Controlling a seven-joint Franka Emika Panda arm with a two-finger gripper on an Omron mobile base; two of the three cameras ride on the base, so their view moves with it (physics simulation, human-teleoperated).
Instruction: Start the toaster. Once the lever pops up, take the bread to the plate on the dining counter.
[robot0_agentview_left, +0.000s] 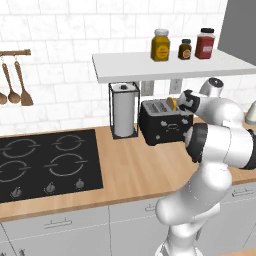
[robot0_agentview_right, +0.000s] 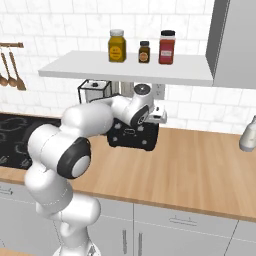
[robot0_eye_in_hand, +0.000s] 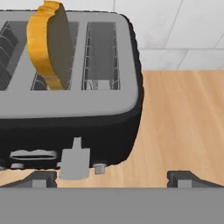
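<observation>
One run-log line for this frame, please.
phase: reaching toaster lever | gripper: open, empty | bread: upright in toaster slot | lever: not pressed

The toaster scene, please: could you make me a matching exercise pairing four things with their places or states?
Things:
1. bread
2. gripper
3. paper-towel roll
4. three jars

Places or states:
A. on the wall shelf
B. open, by the lever
C. standing in a toaster slot
D. upright left of the toaster

Pairs: 1-C, 2-B, 3-D, 4-A

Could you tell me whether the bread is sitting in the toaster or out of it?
In: the bread stands upright in a slot of the toaster, its top sticking out.
</observation>
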